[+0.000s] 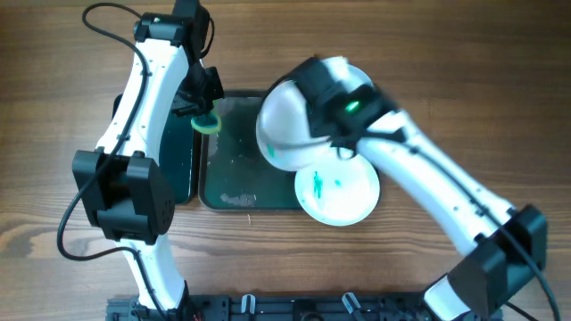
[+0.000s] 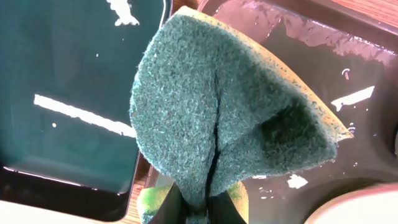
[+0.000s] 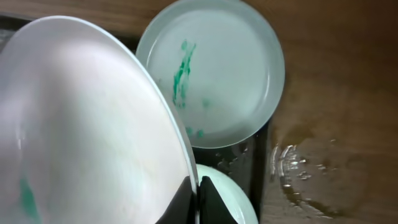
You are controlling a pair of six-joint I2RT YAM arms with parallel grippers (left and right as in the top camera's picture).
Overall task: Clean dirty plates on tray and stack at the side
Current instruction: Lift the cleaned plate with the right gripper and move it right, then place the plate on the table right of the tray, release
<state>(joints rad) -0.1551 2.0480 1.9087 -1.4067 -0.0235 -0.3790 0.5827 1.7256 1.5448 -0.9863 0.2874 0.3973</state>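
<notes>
Overhead view shows the held plate (image 1: 284, 120) tipped up on edge above the right part of the tray (image 1: 234, 169), upper centre of the frame, with a teal smear near its lower rim. The right pincer (image 3: 198, 196) is nipped shut on that rim, one finger on each face. Just below it in the right wrist view a pale curved edge peeks out, probably a third plate (image 3: 233, 196). The smeared plate (image 1: 339, 192) lies flat at the tray's lower right corner, mostly on the tray; it overhangs the rim only slightly. A wet patch (image 3: 298, 168) glistens on the wood beside it.

Left of the held plate, near but apart, the left pincer (image 2: 199, 208) is clamped on a folded green-yellow sponge (image 2: 230, 106), over the seam between the tray and the black tray (image 2: 68, 81).

This looks like the step of carrying the plate away to set it down, with the stack not yet begun. The next move calls for the right arm to set the plate down at the side while the left arm stays still.
</notes>
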